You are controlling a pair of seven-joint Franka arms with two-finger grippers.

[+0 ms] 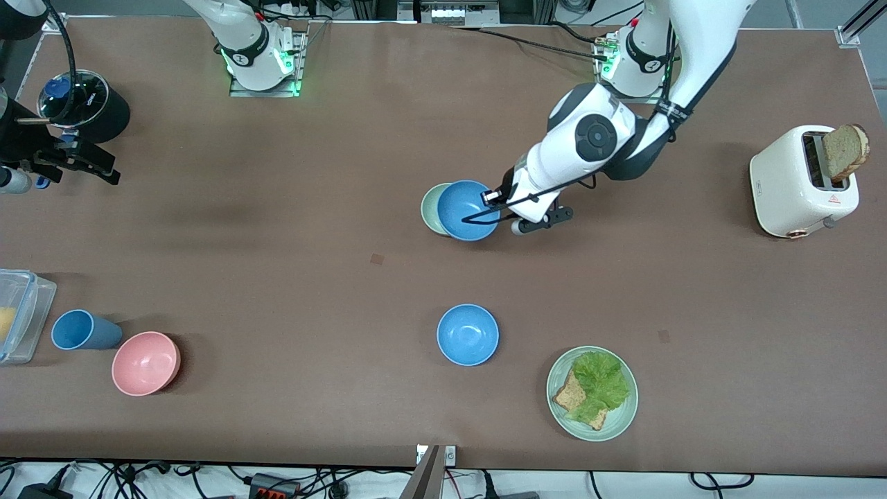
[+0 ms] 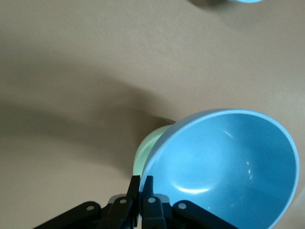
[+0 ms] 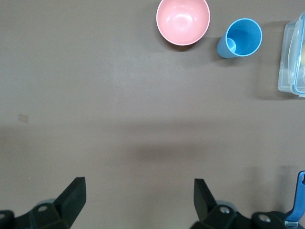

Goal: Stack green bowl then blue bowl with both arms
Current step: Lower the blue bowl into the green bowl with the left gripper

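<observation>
My left gripper is shut on the rim of a blue bowl in the middle of the table. It holds the bowl tilted over the green bowl, which shows only as a pale crescent beside it. In the left wrist view, the fingertips pinch the blue bowl's rim, with the green bowl under it. A second blue bowl sits nearer the front camera. My right gripper waits open and empty up over the right arm's end of the table.
A pink bowl, a blue cup and a clear container sit at the right arm's end. A green plate with lettuce and toast sits near the front edge. A toaster stands at the left arm's end. A black pot stands beside the right gripper.
</observation>
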